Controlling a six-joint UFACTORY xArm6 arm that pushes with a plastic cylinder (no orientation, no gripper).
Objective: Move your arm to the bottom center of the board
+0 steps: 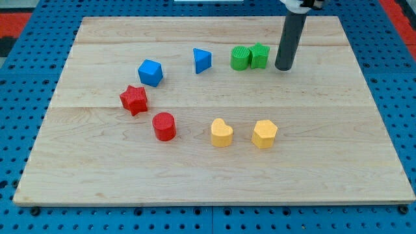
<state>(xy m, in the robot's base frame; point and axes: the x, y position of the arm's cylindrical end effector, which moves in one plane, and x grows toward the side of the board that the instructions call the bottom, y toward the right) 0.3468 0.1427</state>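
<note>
Standing near the table's top edge, right of its middle, my tip [283,67] rests on bare wood just to the right of the green star block [260,55], close beside it but with a sliver of table showing between us. My end effector is only a plain dark rod, so it has nothing to open or close and holds nothing; at most it touches the table itself.

Just left of the star, touching or almost touching it, sits the green cylinder [240,58]. Further left along the same band lie the blue triangular block [202,60] and the blue cube-like block [150,72]. Lower, toward the left edge, are the red star [134,99] and the red cylinder [164,126]. Around the table's middle stand the yellow heart [221,132] and the yellow hexagonal block [264,134], side by side with a gap between them.

My goal, the middle of the table's [208,188] bottom edge, is bare wood well apart from me. I judge the move has hardly begun. The two yellow blocks lie roughly between me and that spot, so a straight slide could knock them; passing through the gap or around the right of the hexagonal one looks safer.
</note>
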